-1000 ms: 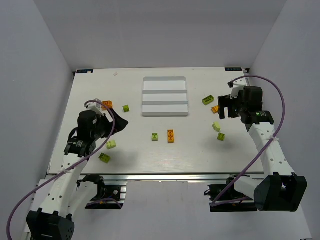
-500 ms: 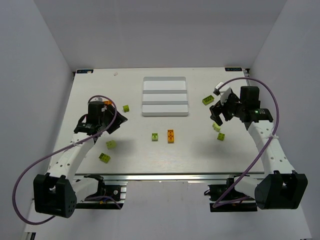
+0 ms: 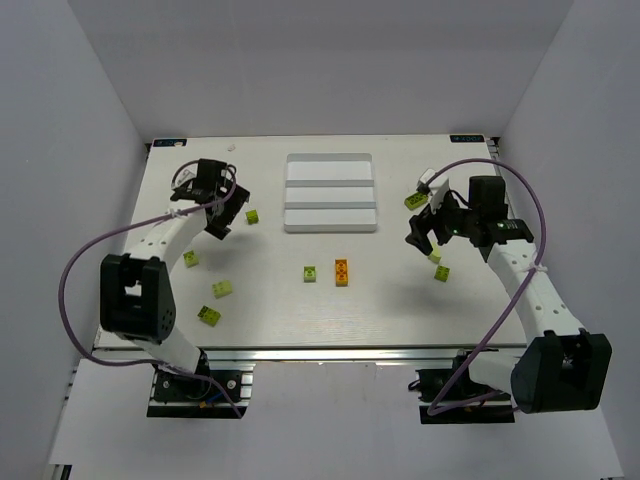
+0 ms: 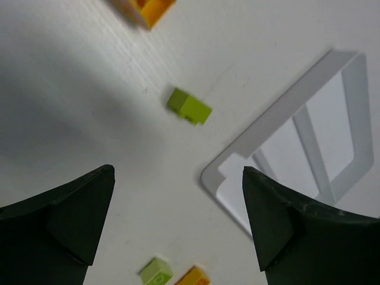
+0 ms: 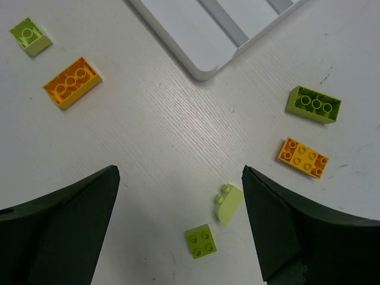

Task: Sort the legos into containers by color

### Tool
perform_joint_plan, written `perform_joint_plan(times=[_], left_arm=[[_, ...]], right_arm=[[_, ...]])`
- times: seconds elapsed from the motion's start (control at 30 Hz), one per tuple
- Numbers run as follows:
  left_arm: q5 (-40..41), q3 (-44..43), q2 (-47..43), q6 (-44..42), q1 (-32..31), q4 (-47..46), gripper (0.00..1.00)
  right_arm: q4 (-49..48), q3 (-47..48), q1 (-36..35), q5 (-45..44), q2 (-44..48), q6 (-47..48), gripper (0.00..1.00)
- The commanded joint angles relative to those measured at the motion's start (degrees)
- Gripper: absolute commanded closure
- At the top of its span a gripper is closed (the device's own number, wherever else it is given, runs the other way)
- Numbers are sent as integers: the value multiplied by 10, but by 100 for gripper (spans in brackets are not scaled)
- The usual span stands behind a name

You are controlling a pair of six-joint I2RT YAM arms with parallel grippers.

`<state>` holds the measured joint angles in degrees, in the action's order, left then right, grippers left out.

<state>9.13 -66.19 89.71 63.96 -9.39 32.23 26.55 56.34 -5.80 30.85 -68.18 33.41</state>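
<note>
The white three-compartment tray [image 3: 331, 192] lies at the back middle, nothing showing in it. My left gripper [image 3: 226, 212] is open and empty, hovering left of the tray; a lime brick [image 4: 189, 107] lies ahead of it and an orange brick [image 4: 148, 7] is at the view's top edge. My right gripper [image 3: 421, 234] is open and empty, above a pale lime brick [image 5: 228, 203] and a lime square brick [image 5: 200, 241]. A lime brick [image 5: 313, 104] and an orange brick [image 5: 303, 157] lie to their right.
A lime brick [image 3: 310, 272] and an orange brick [image 3: 341, 272] lie in front of the tray. Three lime bricks [image 3: 190, 259] [image 3: 222, 288] [image 3: 209, 314] sit near the front left. The tray corner [image 4: 285, 148] is close to my left fingers.
My left arm has swung away from the front left toward the back, to beside the tray. My right gripper has moved left and slightly forward, over the bricks.
</note>
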Motion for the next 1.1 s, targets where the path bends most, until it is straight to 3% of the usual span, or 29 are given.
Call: perform_joint_plan(times=[0.0, 0.4, 1.07], left_arm=[[93, -95, 48, 27, 14, 67, 2], [74, -253, 236, 54, 81, 174, 2], [-1, -313, 323, 68, 119, 112, 4]], right_arm=[[-40, -6, -3, 3, -9, -6, 11], [-55, -17, 1, -4, -19, -1, 11], [-34, -17, 0, -8, -26, 5, 11]])
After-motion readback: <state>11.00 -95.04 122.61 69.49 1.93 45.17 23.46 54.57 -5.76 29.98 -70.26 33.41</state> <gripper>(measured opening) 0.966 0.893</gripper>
